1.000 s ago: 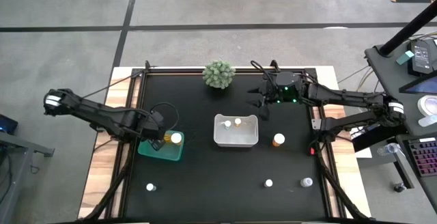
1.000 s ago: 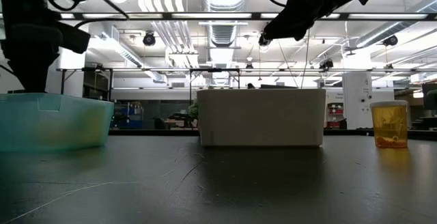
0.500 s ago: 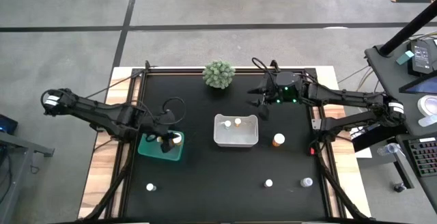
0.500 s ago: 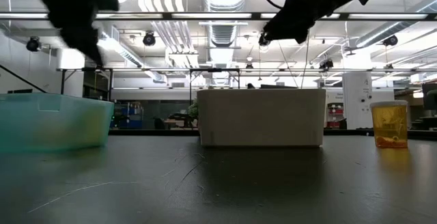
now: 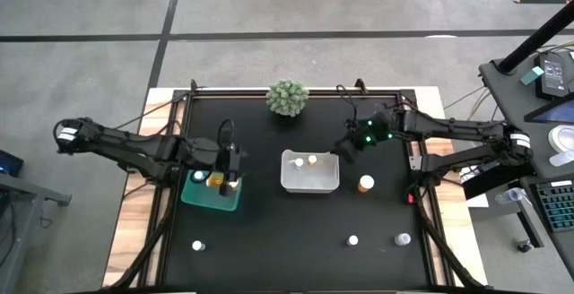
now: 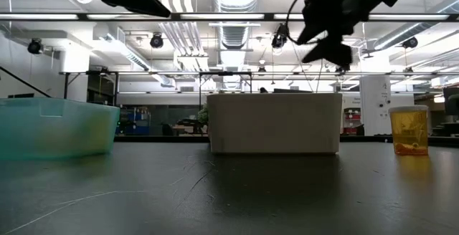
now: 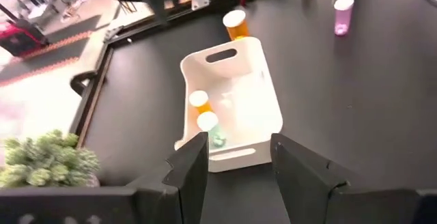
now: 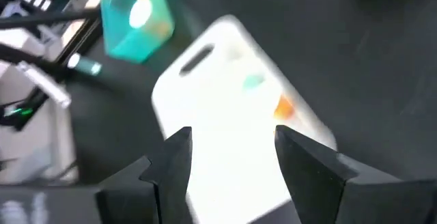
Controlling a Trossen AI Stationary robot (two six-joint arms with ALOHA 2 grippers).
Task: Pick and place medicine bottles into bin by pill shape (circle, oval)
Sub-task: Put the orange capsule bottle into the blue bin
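Left gripper (image 5: 232,164) now lifted off the teal bin (image 5: 212,194), fingers spread and empty, right gripper (image 5: 345,148) swung beside the white bin (image 5: 309,171), released, bottles (image 5: 312,160) inside both bins.

Setting: I log this as a robotics lab or industrial workspace. Evidence: black table (image 5: 269,240) on grey concrete floor; beside the table, a desk with keyboard (image 5: 558,206); beyond the table, exposed ceiling ducts (image 6: 176,31), strip lights and shelving in an open hall.
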